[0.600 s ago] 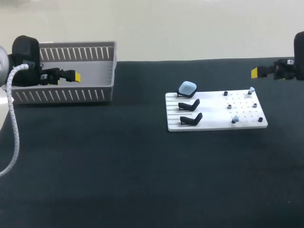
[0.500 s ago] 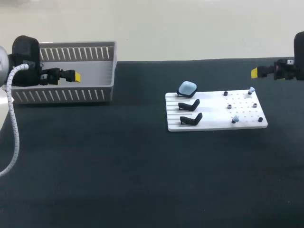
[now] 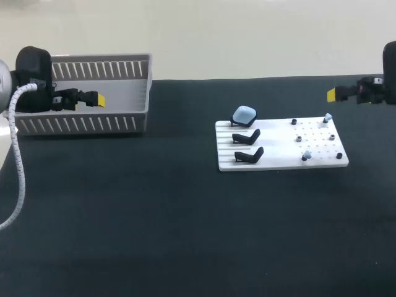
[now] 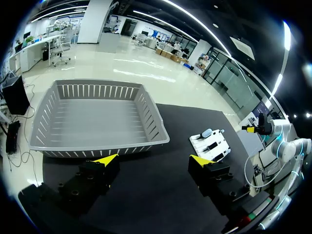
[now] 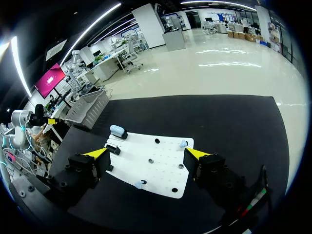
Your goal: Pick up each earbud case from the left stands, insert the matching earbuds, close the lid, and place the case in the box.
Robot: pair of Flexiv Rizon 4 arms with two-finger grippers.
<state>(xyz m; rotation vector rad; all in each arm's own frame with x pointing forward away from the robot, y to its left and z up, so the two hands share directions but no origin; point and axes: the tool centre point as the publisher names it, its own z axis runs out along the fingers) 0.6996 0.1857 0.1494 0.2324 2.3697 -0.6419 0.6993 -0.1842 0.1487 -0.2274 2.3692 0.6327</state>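
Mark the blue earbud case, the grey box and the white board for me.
earbud case (image 3: 244, 114), head view, middle of its rounded top.
box (image 3: 80, 124), head view, the slatted front wall.
board (image 3: 281, 159), head view, a bare patch near its front edge.

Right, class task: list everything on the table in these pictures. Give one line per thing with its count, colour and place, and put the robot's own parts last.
Table: one, black, under everything.
Box: one, grey with slatted walls, at the table's far left.
Board: one, white, right of the table's middle.
Stands: three, black, on the board's left half; the two nearer ones hold nothing.
Earbud case: one, pale blue, on the rear stand.
Earbuds: two, pale blue, on the board's right half, one at the rear and one at the front.
Pegs: at least three, dark, on the board's right half.
Left gripper: one, yellow tips, open, by the box.
Right gripper: one, yellow tips, open, off the board's right side.
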